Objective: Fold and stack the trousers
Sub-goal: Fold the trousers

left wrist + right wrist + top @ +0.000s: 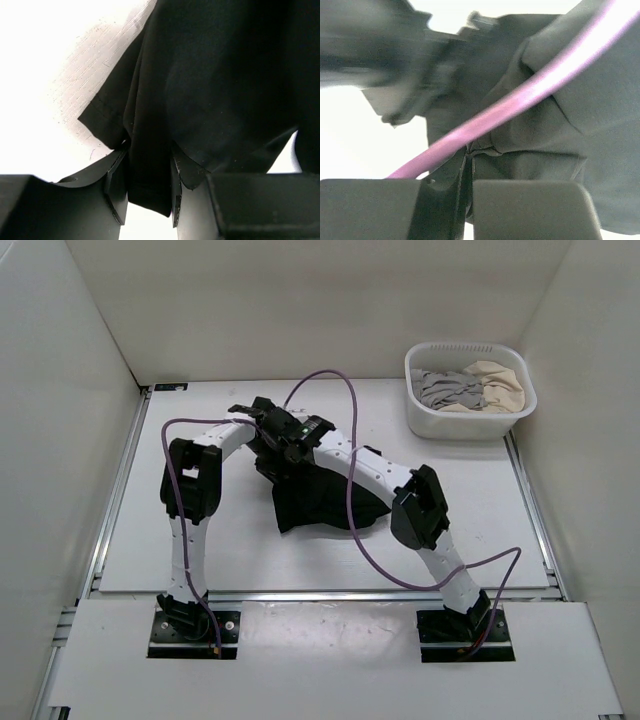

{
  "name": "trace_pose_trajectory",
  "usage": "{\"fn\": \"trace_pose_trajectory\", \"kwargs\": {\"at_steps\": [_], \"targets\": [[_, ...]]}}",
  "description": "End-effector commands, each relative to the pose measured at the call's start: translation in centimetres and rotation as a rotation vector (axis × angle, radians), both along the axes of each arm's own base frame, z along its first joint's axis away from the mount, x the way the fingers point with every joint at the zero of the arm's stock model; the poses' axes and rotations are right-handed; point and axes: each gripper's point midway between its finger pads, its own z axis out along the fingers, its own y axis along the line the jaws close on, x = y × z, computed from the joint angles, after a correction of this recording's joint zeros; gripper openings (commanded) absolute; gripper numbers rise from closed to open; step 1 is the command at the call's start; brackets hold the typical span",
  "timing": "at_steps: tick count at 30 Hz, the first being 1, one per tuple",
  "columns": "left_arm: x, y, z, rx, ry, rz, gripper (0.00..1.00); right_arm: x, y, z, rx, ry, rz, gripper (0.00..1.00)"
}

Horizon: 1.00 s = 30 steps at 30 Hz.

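The black trousers point(312, 498) lie bunched in the middle of the white table, partly lifted under both arms. My left gripper point(262, 412) is part open around a hem fold of the trousers point(150, 175), which hangs between its fingers. My right gripper point(283, 448) is shut on a pinched fold of the trousers point(530, 145); its jaws stand nearly together. Both grippers meet close together at the far end of the garment. A purple cable point(520, 100) crosses the right wrist view.
A white basket point(468, 415) at the back right holds a grey garment point(445, 388) and a beige garment point(497, 385). White walls enclose the table on three sides. Purple cables point(340, 390) loop over both arms.
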Motion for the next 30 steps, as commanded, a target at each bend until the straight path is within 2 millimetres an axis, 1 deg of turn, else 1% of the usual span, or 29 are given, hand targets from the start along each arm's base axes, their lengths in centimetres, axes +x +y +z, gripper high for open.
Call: {"fn": "trace_pose_trajectory", "kwargs": {"at_steps": [1,3,4,5,6,7,8,9,10,11,12,13,14,15,16,17,18,19,20,21,22,23,24,25,26,27,28,29,30], "targets": [[-1.6,0.5,-2.7,0.040,0.058,-0.047,0.44,0.1,6.4,1.2,0.181,-0.022,0.153,0.00],[-1.6,0.5,-2.7,0.040,0.055,-0.055,0.43,-1.2,7.8,-0.2,0.192,0.023,0.193,0.00],[-1.6,0.5,-2.7,0.040,0.055,-0.055,0.43,-1.2,7.8,-0.2,0.187,0.021,0.202,0.00],[-1.5,0.7,-2.8,0.049,0.052,-0.054,0.43,-1.7,8.1,-0.9,0.178,0.030,0.213,0.00],[-1.5,0.7,-2.8,0.049,0.052,-0.054,0.43,-2.2,8.4,-0.9,0.171,0.027,0.237,0.00],[-1.5,0.7,-2.8,0.049,0.052,-0.054,0.43,-2.2,8.8,-1.5,0.178,0.035,0.243,0.00],[-1.5,0.7,-2.8,0.049,0.052,-0.054,0.43,-2.2,8.8,-1.5,0.178,0.035,0.243,0.03],[-1.4,0.9,-2.9,0.065,0.047,-0.052,0.47,-2.3,8.7,-2.1,0.164,0.047,0.242,0.08],[-0.8,1.7,-2.8,0.095,0.033,-0.031,0.51,-2.3,8.6,-2.1,0.160,0.045,0.250,0.14],[-0.5,2.0,-2.5,0.114,0.016,-0.028,0.54,-2.3,8.6,-2.1,0.156,0.042,0.258,0.35],[-0.1,2.7,-2.0,0.132,0.001,-0.001,0.57,-2.3,8.6,-2.1,0.151,0.040,0.267,0.43],[0.2,3.4,-1.8,0.178,-0.017,0.024,0.63,-2.4,8.7,-1.6,0.162,0.034,0.301,0.51],[1.2,4.7,-1.1,0.190,-0.042,0.056,0.66,-2.5,8.5,-0.9,0.167,0.019,0.315,0.58],[1.7,5.4,0.0,0.200,-0.070,0.087,0.70,-2.5,8.8,-0.5,0.182,0.009,0.336,0.66],[2.5,6.6,0.8,0.234,-0.099,0.131,0.73,-3.1,9.1,0.1,0.180,-0.001,0.387,0.70],[3.4,8.2,1.8,0.245,-0.127,0.172,0.80,-3.7,9.4,1.1,0.186,-0.018,0.418,0.72],[3.9,9.1,3.1,0.250,-0.158,0.207,0.82,-3.7,9.4,1.6,0.185,-0.032,0.437,0.73],[4.5,9.9,4.2,0.256,-0.187,0.231,0.84,-5.0,10.3,2.3,0.198,-0.041,0.491,0.75],[5.2,11.1,5.2,0.259,-0.216,0.261,0.84,-5.0,10.2,3.8,0.204,-0.072,0.520,0.75],[5.6,11.4,6.6,0.250,-0.248,0.276,0.86,-5.7,10.5,4.7,0.212,-0.086,0.544,0.75],[6.0,11.4,7.4,0.246,-0.274,0.269,0.87,-5.7,10.0,7.0,0.233,-0.123,0.537,0.75],[6.3,11.5,8.3,0.243,-0.300,0.258,0.87,-5.7,9.4,7.8,0.236,-0.136,0.505,0.75],[6.7,11.4,10.1,0.231,-0.344,0.265,0.89,-5.4,8.6,8.6,0.233,-0.163,0.471,0.78],[6.7,11.5,10.8,0.231,-0.365,0.251,0.89,-5.1,6.5,7.3,0.181,-0.147,0.427,0.79],[6.8,10.2,11.9,0.195,-0.395,0.202,0.90,-4.4,4.4,9.4,0.173,-0.204,0.362,0.81],[6.5,8.9,12.6,0.171,-0.416,0.158,0.92,-4.2,3.0,9.6,0.180,-0.195,0.306,0.82],[6.4,8.0,14.2,0.144,-0.454,0.132,0.93,-3.0,0.6,11.3,0.216,-0.212,0.246,0.82],[6.3,7.0,14.8,0.116,-0.474,0.101,0.97,-3.3,-1.6,8.5,0.175,-0.145,0.211,0.82],[5.8,4.9,14.9,0.061,-0.468,0.048,0.99,-3.1,-3.3,7.9,0.184,-0.114,0.154,0.82]]}}
